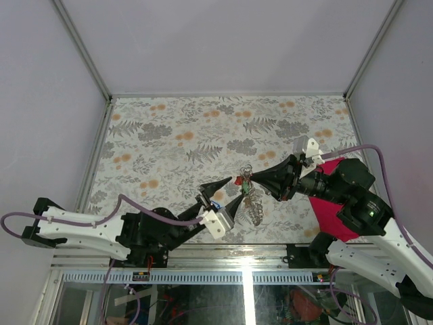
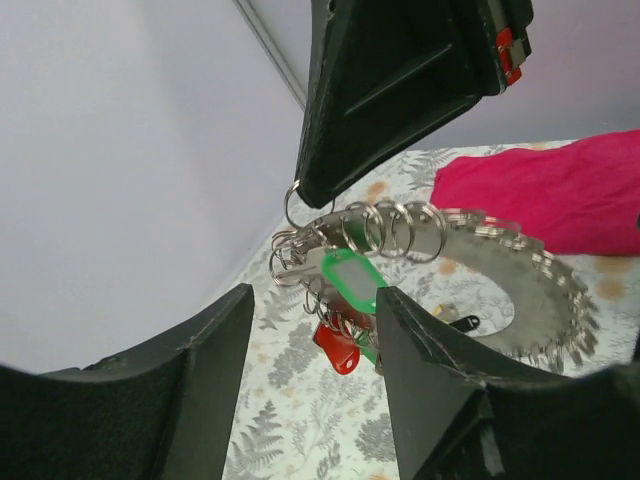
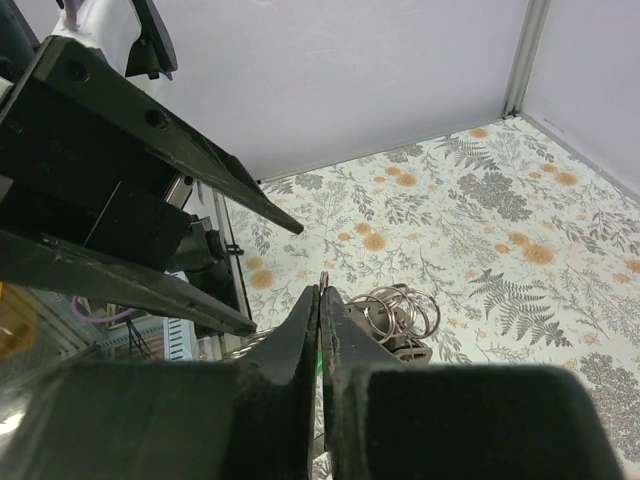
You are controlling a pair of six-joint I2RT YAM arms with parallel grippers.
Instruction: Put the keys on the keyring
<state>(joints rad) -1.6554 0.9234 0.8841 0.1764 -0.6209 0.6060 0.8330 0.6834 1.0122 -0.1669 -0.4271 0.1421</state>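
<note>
My right gripper (image 1: 249, 179) is shut on the thin silvery keyring (image 2: 294, 203) and holds it above the table; its closed tips also show in the right wrist view (image 3: 321, 295). Several small rings (image 3: 402, 312) hang bunched from it, with a green key (image 2: 350, 279) and a red key (image 2: 337, 348) below. The silvery link chain (image 1: 254, 211) hangs in a loop above the table. A black key (image 2: 462, 323) hangs with the bunch. My left gripper (image 1: 237, 188) is open and empty, its fingers (image 2: 215, 340) on either side of the hanging bunch, not touching it.
A crimson cloth (image 1: 331, 203) lies on the floral table (image 1: 189, 135) under the right arm, and shows in the left wrist view (image 2: 560, 190). Pale walls (image 1: 216, 40) enclose the table on three sides.
</note>
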